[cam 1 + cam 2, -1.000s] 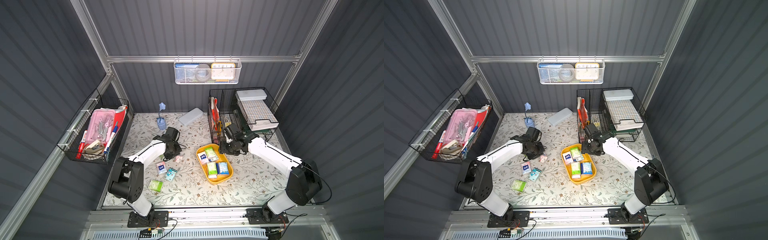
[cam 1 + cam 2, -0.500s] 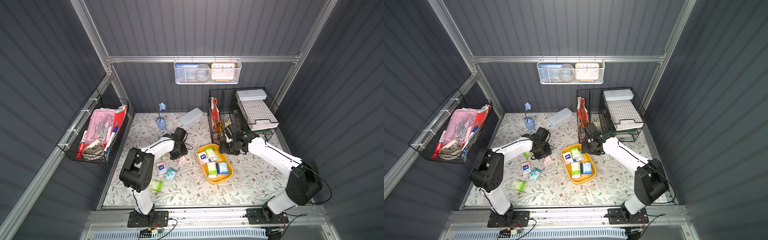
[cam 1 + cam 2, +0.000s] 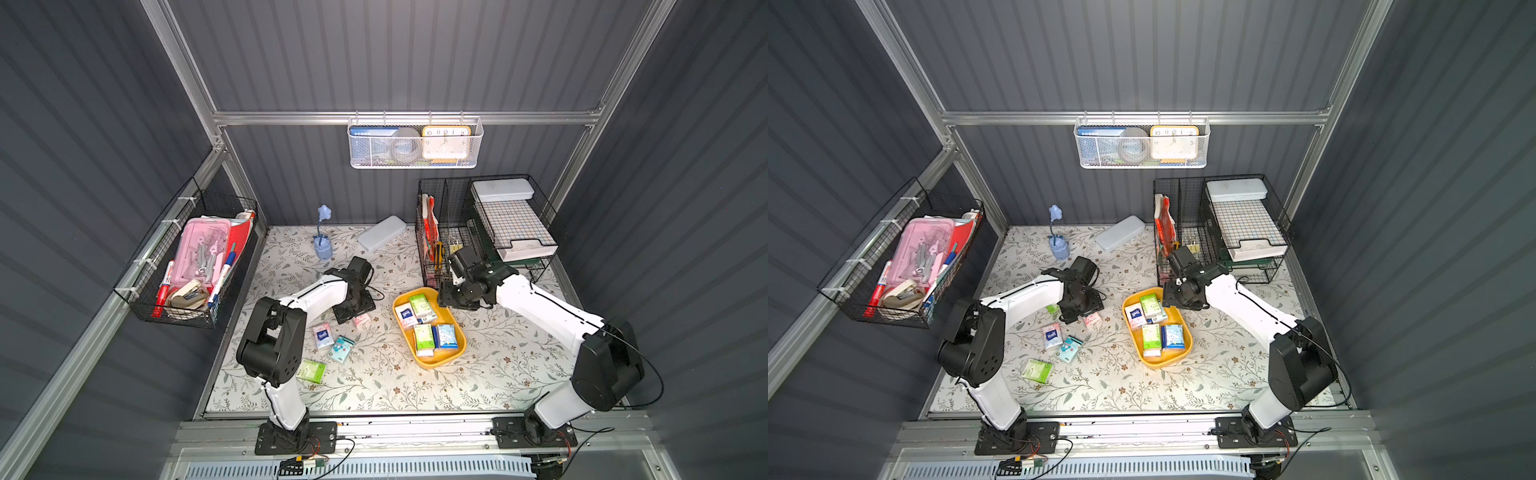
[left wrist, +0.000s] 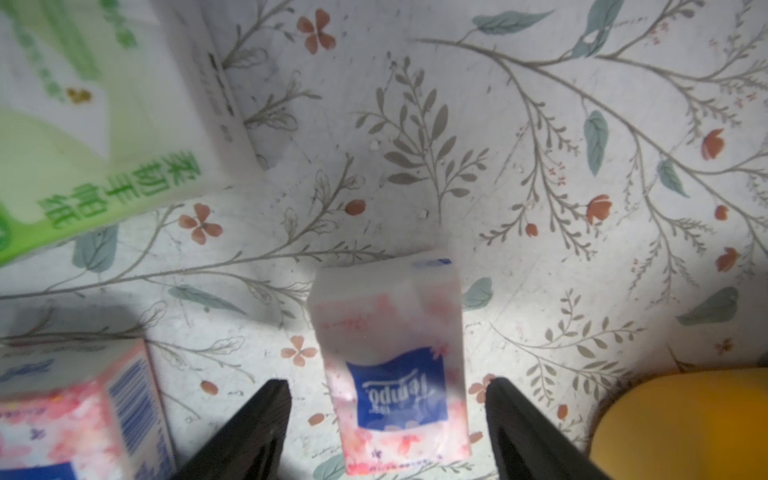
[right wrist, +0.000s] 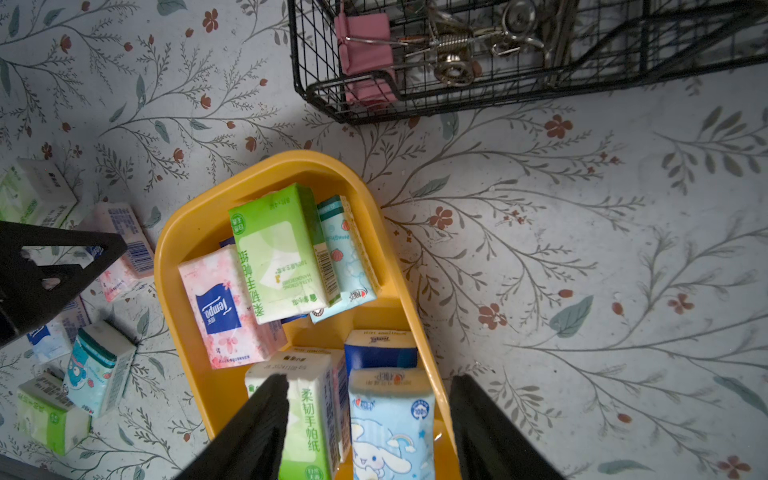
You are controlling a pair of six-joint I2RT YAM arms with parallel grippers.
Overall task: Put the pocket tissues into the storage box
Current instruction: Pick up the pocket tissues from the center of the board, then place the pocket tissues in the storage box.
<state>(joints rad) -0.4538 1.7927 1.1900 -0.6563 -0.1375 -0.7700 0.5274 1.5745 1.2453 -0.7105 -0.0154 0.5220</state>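
The yellow storage box (image 3: 432,363) (image 3: 1158,365) (image 5: 166,257) lies right of centre on the floral mat and holds several pocket tissues. My left gripper (image 4: 386,382) (image 3: 353,309) is open, low over a pink pocket tissue packet (image 4: 390,361) (image 3: 361,320) (image 3: 1092,320). The packet lies flat on the mat between the jaws, with a gap on each side. A second pink packet (image 4: 75,407) and a green one (image 4: 83,124) lie close by. My right gripper (image 5: 370,380) (image 3: 446,297) hangs open and empty above the box's far end.
Two more loose packets lie nearer the front: teal (image 3: 341,348), green (image 3: 311,370). Black wire baskets (image 3: 440,232) stand right behind the box. A grey pencil case (image 3: 381,238) and a blue flower pot (image 3: 323,245) sit at the back.
My left arm has swung to the right and its gripper has come down over the pink packet with the jaws opened. The packet and the right arm have not moved.
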